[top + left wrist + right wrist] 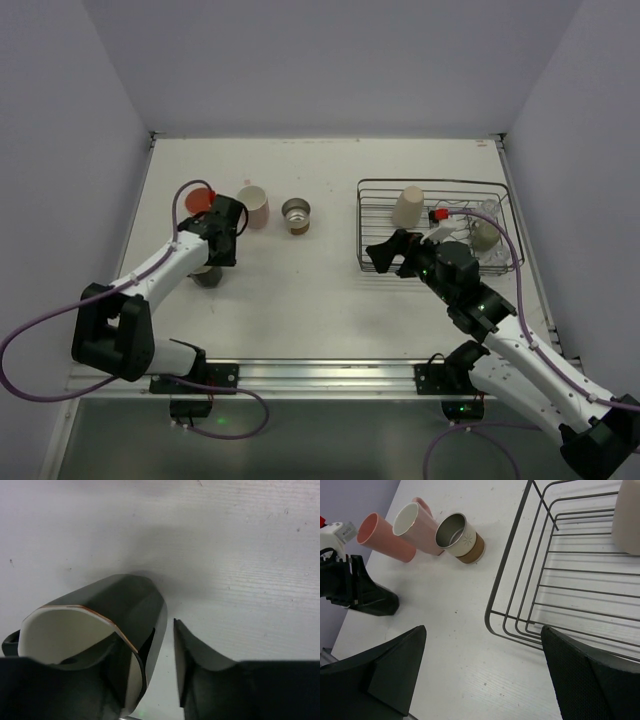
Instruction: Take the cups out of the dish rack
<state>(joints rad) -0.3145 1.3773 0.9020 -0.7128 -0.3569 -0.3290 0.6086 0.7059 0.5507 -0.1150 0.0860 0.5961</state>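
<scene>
The dark wire dish rack (500, 190) stands at the right. It holds an upturned beige cup (410, 207), and a greyish cup (483, 234) and a clear cup (494, 256) that are partly hidden by my right arm. On the table to the left stand a salmon-orange cup (198, 198), a pale pink cup (253, 205) and a metal cup (297, 214). My left gripper (163, 647) straddles the wall of the dark mug (105, 605). One finger is inside it and the other is outside with a small gap. My right gripper (485, 680) is wide open and empty above the rack's near left corner (510, 625).
The right wrist view shows the salmon-orange cup (382, 536), pink cup (415, 525) and metal cup (457, 537) standing upright close together, with my left arm (360, 590) just in front of them. Walls enclose the table on three sides.
</scene>
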